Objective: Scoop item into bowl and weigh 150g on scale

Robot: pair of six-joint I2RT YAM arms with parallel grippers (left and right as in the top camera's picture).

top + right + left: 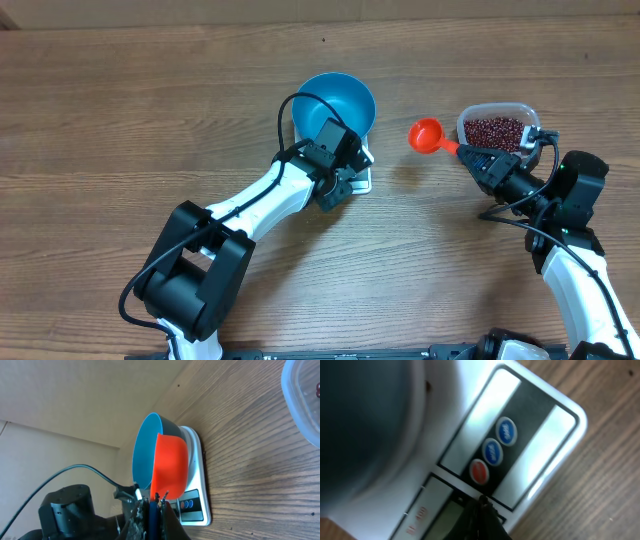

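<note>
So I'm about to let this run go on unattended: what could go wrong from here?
1. The shut left claw is right at the scale's panel, next to the buttons; a push there may skew the reading or shift the bowl.
2. The right claw holds the scoop by its handle; a load of beans could tip it and spill on the table between tub and bowl.

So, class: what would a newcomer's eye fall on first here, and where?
The bright blue bowl sits on the white scale at mid-table, the left gripper shut over its buttons. To the right, the right gripper holds an orange scoop beside a clear tub of red beans.
</note>
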